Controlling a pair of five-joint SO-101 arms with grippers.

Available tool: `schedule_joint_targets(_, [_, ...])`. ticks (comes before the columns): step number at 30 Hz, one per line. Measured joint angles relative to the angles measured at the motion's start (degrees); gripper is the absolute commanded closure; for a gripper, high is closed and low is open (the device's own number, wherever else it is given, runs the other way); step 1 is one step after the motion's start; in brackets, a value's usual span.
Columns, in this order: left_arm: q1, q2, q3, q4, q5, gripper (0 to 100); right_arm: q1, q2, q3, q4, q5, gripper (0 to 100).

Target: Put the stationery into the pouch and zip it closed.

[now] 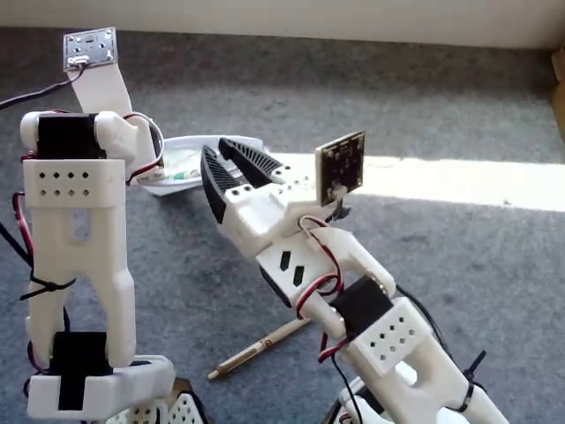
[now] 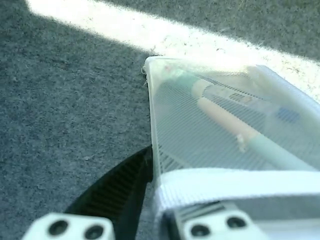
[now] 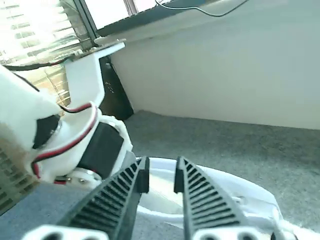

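Pens [image 2: 234, 125] in translucent pouch [image 2: 180, 140] — grey carpet [image 2: 65, 100]

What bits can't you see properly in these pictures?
1. Pouch, high view: mostly hidden behind the left arm and right hand.
2. Stationery inside it, left wrist view: blurred by the mesh, can't be counted.
3. Pen, high view: one end hidden under the right arm.

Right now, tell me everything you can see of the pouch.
The pouch is flat, translucent and whitish, of what looks like fine-ribbed plastic mesh, with a white band across one end. Pens show through its wall, one of them cream and pale green. It is held up above grey carpet. The left gripper is against its banded end. The nearly shut right gripper hangs just over its rim; whether it touches is unclear.
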Motion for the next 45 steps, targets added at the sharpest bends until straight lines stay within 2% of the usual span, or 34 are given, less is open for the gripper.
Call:
schedule_joint_targets(5, [0.0, 0.0, 1.0, 0.0, 0.0, 99, 7.0, 9.7, -0.2, -2.9, -0.2, 99.3])
schedule_joint_targets(9, [0.0, 0.0, 1.2, -0.2, 0.0, 99, 10.9, 9.9, -0.8, -0.4, -0.2, 99.3])
schedule_joint_targets(19, [-0.1, 0.0, 1.2, -0.1, 0.0, 99, 7.7, -1.0, -1.3, 6.4, -0.2, 99.3])
schedule_joint_targets(24, [-0.1, 0.0, 1.2, -0.1, 0.0, 99, 7.6, -6.2, -2.2, 14.6, -0.2, 99.3])
schedule_joint_targets(32, [-0.4, 0.0, 1.2, -0.1, 0.0, 99, 7.5, -6.7, -8.9, 26.0, -0.2, 99.3])
schedule_joint_targets(42, [-0.7, -0.1, 1.7, -0.5, 0.0, 99, 7.5, -0.9, -14.2, 51.3, -0.4, 98.9])
schedule_joint_targets(45, [-2.1, -0.2, 2.6, -1.9, 0.0, 99, 7.5, -1.1, -13.0, 56.2, -4.6, 98.9])
